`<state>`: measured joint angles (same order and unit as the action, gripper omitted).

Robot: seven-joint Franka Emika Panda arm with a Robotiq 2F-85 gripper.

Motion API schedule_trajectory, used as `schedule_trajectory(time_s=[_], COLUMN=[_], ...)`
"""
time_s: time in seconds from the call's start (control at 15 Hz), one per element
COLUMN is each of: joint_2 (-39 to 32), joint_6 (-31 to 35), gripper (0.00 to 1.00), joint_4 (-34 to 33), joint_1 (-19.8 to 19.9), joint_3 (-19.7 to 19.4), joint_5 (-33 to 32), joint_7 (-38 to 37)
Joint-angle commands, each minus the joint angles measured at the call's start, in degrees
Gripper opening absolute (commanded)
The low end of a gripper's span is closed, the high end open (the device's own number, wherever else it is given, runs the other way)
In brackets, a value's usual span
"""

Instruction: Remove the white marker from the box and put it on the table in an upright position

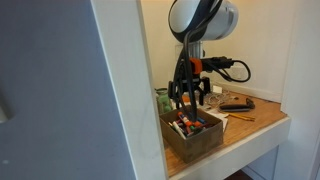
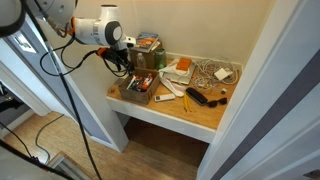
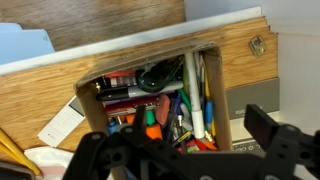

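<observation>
The brown open-topped box (image 1: 197,138) stands at the front corner of the wooden table (image 1: 262,118); both also show in an exterior view, box (image 2: 139,93) and table (image 2: 195,113). In the wrist view the box (image 3: 214,100) is full of red, orange, blue and dark markers. The white marker (image 3: 194,98) lies lengthwise along its right wall. My gripper (image 3: 180,150) is open and empty. It hangs just above the box in both exterior views (image 1: 188,97) (image 2: 128,70). It touches nothing.
Behind the box the table holds a tangle of white cables (image 2: 211,72), a black object (image 2: 206,97), loose papers and a stack of small items (image 2: 150,45). White walls close in the alcove on both sides. A small white object lies right of the box.
</observation>
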<state>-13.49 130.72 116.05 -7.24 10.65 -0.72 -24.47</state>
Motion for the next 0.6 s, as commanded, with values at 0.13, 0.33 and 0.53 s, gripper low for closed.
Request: schedule_trajectory(time_s=[0.13, 0.33, 0.53], joint_2=[-6.2, -10.8, -15.5], joint_6=[-0.1, -3.0, -7.0], gripper=[1.00, 1.00, 1.00], joint_4=[-5.3, -9.9, -15.5], joint_1=[-1.2, -1.1, -1.1], joint_3=[-2.3, -2.8, -3.0], joint_5=[1.5, 2.7, 4.7], joint_7=[4.2, 5.8, 6.3])
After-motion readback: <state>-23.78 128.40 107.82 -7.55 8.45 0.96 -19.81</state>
